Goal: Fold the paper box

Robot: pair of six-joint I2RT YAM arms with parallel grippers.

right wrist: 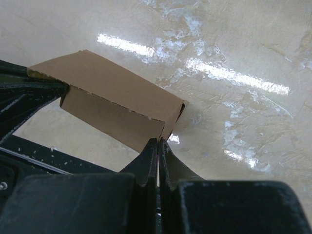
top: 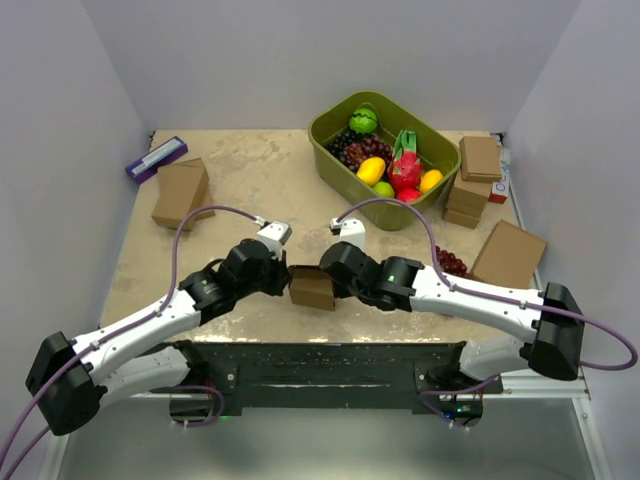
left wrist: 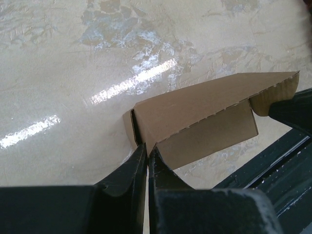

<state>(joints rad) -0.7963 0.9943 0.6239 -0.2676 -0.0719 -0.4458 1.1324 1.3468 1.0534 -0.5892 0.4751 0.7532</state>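
The paper box (top: pixel 312 288), half-folded with its lid panel tilted up and not yet flat, sits between the two arms at the near middle of the worktop (top: pixel 260 170), close to the front edge. The left claw (left wrist: pixel 147 148) is pinched together on the thin cardboard at the box's left end. The right claw (right wrist: pixel 158 143) is likewise squeezed together on the cardboard edge at the opposite end. Farther back stands a green bin (top: pixel 330 150) of fruit, with stacks of small brown boxes (top: pixel 472 185) just beside it on the right.
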